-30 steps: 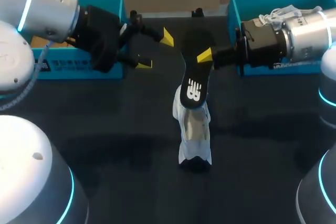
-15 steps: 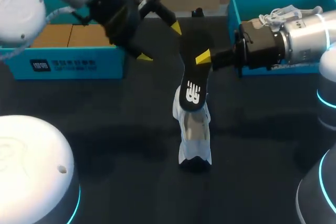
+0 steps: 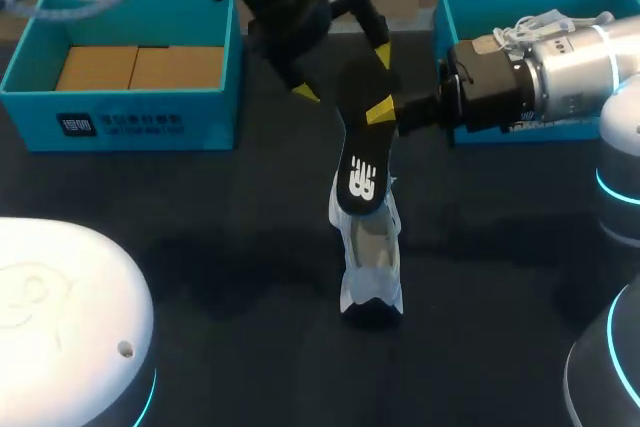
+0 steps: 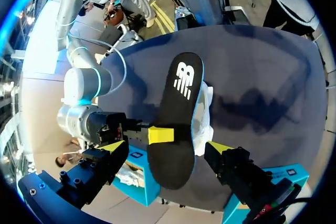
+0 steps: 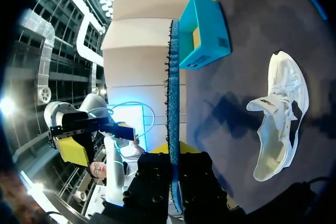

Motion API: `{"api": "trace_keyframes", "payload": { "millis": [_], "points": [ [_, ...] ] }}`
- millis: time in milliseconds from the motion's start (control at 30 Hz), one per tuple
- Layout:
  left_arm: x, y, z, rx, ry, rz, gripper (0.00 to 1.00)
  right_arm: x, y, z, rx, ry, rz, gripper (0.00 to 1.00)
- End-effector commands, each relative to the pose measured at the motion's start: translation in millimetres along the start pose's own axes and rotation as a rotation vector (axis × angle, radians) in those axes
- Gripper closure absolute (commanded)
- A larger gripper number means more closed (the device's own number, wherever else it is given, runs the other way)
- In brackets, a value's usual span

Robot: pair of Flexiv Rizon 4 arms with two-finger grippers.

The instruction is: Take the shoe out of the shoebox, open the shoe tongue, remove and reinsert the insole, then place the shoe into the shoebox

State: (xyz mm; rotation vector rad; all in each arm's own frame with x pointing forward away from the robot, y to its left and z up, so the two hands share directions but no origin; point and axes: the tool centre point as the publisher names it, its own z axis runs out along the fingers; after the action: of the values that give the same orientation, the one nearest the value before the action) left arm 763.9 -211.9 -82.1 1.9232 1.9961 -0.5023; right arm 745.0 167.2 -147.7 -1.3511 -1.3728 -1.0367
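Black insole (image 3: 362, 162) pinched by right pincer (image 3: 383, 114); left pincer (image 3: 345, 72) spread wide nearby.

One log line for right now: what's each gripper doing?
right gripper: shut on insole | left gripper: open, astride insole | shoe: lying on table

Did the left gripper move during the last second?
Yes. The left gripper went right, from before the left shoebox to the insole held by the right gripper.
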Motion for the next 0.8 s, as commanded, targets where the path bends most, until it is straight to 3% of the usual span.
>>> {"api": "trace_keyframes", "payload": {
  "millis": [33,433,800],
  "points": [
    [-6.7,-1,-4,-0.004,0.276,0.013,0.00,1.4,2.1,1,0.005,-0.004,-0.001,1.00],
    [2.4,-5,-27,-0.022,0.310,0.034,0.00,-3.7,0.3,-4,-0.011,-0.006,0.007,1.00],
    [-14.8,1,-26,-0.033,0.287,0.069,0.00,-5.0,-1.6,2,-0.004,0.006,0.011,1.00]
  ]
}}
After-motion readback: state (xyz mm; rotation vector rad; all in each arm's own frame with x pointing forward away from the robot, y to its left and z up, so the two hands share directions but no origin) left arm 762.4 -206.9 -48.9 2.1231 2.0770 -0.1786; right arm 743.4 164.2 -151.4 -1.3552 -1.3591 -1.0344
